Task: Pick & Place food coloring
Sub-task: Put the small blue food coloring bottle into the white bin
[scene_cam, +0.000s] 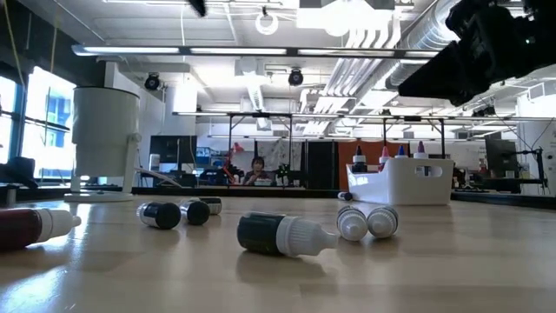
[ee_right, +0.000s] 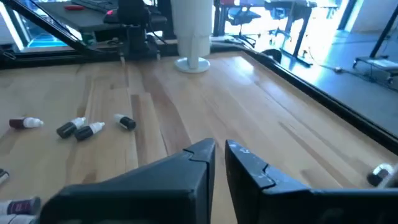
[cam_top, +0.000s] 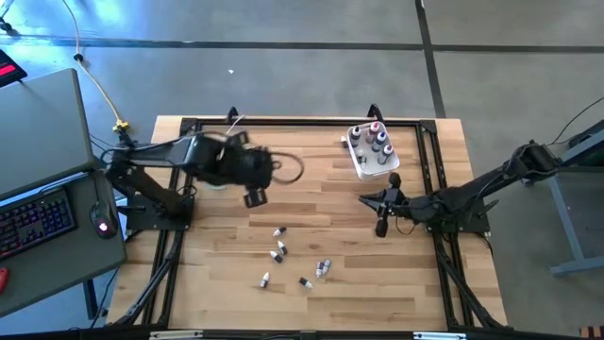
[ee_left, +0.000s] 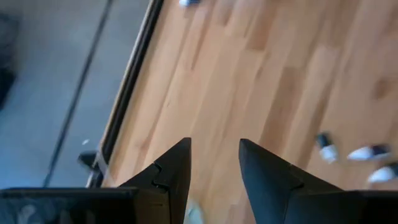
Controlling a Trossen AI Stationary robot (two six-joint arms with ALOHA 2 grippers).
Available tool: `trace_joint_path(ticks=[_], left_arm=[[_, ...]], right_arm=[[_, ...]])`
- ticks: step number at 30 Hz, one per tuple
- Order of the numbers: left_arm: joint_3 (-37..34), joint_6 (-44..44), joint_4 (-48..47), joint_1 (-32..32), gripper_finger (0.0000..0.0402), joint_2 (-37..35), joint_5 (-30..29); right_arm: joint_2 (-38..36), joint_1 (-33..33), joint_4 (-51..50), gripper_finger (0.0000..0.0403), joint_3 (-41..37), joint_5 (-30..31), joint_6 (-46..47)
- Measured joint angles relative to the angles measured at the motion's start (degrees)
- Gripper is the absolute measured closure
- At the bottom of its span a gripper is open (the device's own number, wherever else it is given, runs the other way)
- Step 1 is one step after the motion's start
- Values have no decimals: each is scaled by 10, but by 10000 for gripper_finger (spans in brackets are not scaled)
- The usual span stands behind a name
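Several small food coloring bottles lie on their sides, scattered on the wooden table point(cam_top: 283, 253), point(scene_cam: 282, 235), point(ee_right: 81, 129); most are dark droppers with white tips. Others stand upright in the white tub point(cam_top: 370, 162), point(scene_cam: 405, 181) near the far right corner. My left gripper point(cam_top: 255, 196), point(ee_left: 214, 149) hovers open above the table's middle, left of and beyond the loose bottles; three of them point(ee_left: 354, 158) show off to one side of its fingers. My right gripper point(cam_top: 381, 213), point(ee_right: 221, 148) moves just on the near side of the tub, its fingers only a narrow gap apart, holding nothing.
A white cup on a round foot point(ee_right: 193, 31), point(scene_cam: 104, 139) stands on the table's left part, under my left arm. A black frame point(cam_top: 429, 170) runs around the table. Bare wood lies between the loose bottles and the tub. A desk with a keyboard point(cam_top: 38, 222) stands to the left.
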Motion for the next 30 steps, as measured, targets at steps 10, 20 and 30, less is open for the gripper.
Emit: trace_joint_path(ticks=[10, 20, 30], left_arm=[[-350, -101, 200, -75, 271, -143, -9], [-451, -111, 360, -104, 271, -168, 56], [-452, -105, 371, -104, 271, -168, 52]], right_arm=[[228, -49, 296, 375, 27, -239, -15], [415, -52, 245, 291, 175, -413, -17], [508, -28, 114, 280, 233, -524, -58]])
